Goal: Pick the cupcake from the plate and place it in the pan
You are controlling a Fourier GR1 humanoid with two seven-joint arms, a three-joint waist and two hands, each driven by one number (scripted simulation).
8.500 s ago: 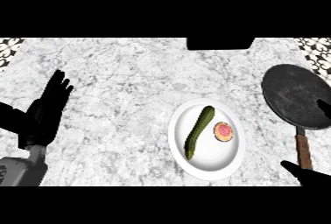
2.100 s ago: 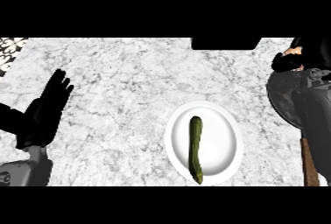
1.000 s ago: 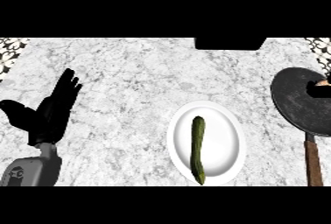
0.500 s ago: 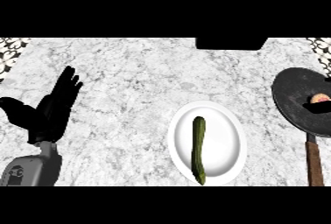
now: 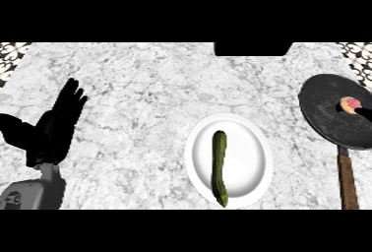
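The small pink-topped cupcake [image 5: 350,104] now sits inside the round black frying pan [image 5: 330,120] near the worktop's right edge, lying toward the pan's right side, so the placing step looks to be at or just past its end. A dark shape touches the cupcake at the view's right border; it may be the right robot hand, but too little of it shows to tell, or to say whether its fingers are together or apart. If it is that hand, the next move calls for it to let go and draw clear without nudging the cupcake. The cupcake shows a pink top with a pale rim and looks tilted a little. The white oval plate [image 5: 247,142] near the worktop's front edge holds only a long green cucumber [image 5: 219,166]. The left robot hand [image 5: 51,130] rests by the left edge of the grey marbled worktop [image 5: 145,83], fingers straight and spread, holding nothing.
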